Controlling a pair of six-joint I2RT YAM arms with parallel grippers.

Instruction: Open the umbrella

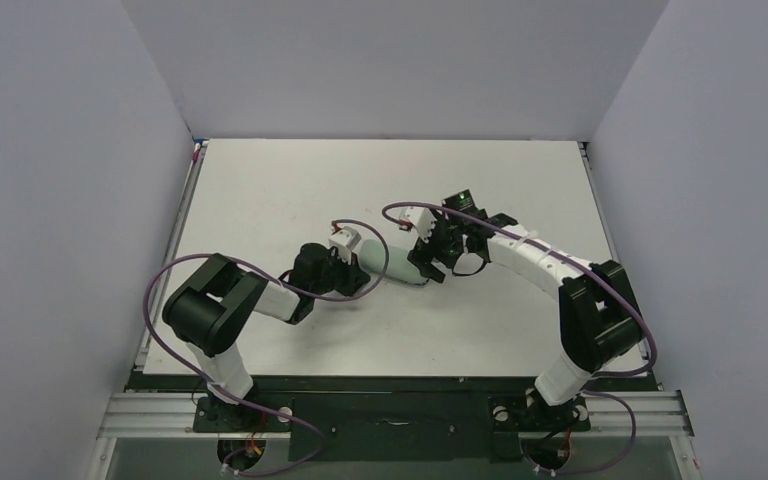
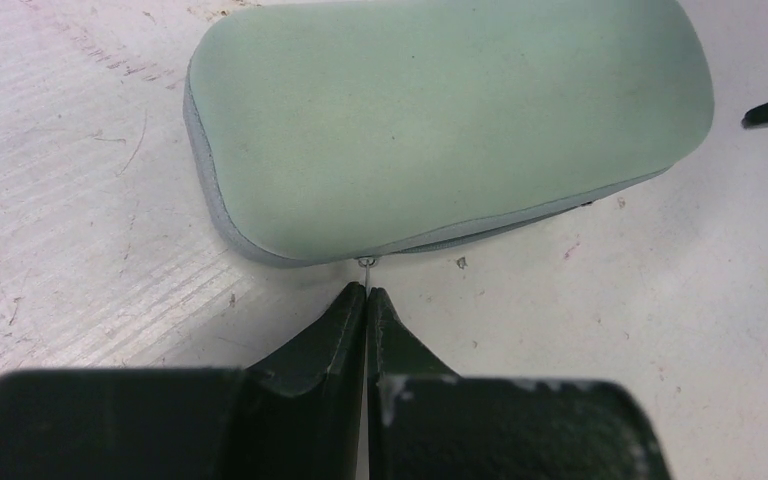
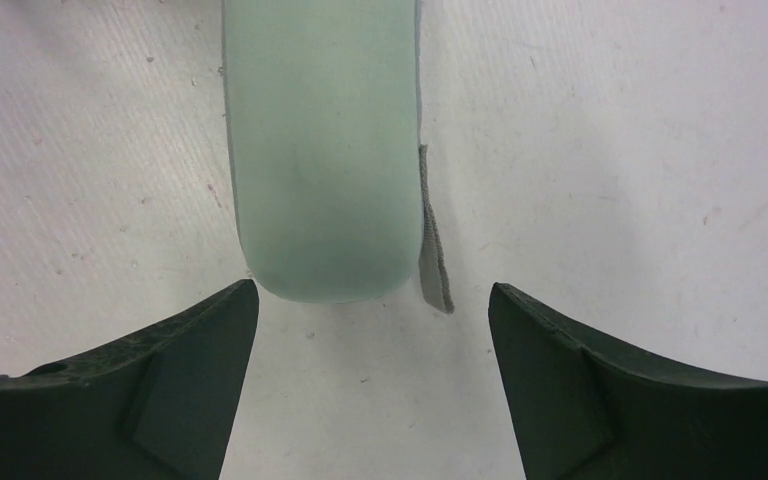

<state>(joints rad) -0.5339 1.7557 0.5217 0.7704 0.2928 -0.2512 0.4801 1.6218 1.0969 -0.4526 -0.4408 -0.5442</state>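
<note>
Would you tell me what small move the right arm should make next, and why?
Probably ease the open right gripper forward to straddle the green case: its fingertips only just reach the case's end, while the shut left gripper seems to pinch the zipper pull, so the case wants bracing.

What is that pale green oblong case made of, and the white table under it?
The pale green case looks like a soft matte shell, maybe fabric or foam covered: smooth, no shine, with a grey seam band round its edge and a grey cloth-like tab at one end. The table looks like hard white laminate or painted board, dull, with scuffs and fine scratches.
</note>
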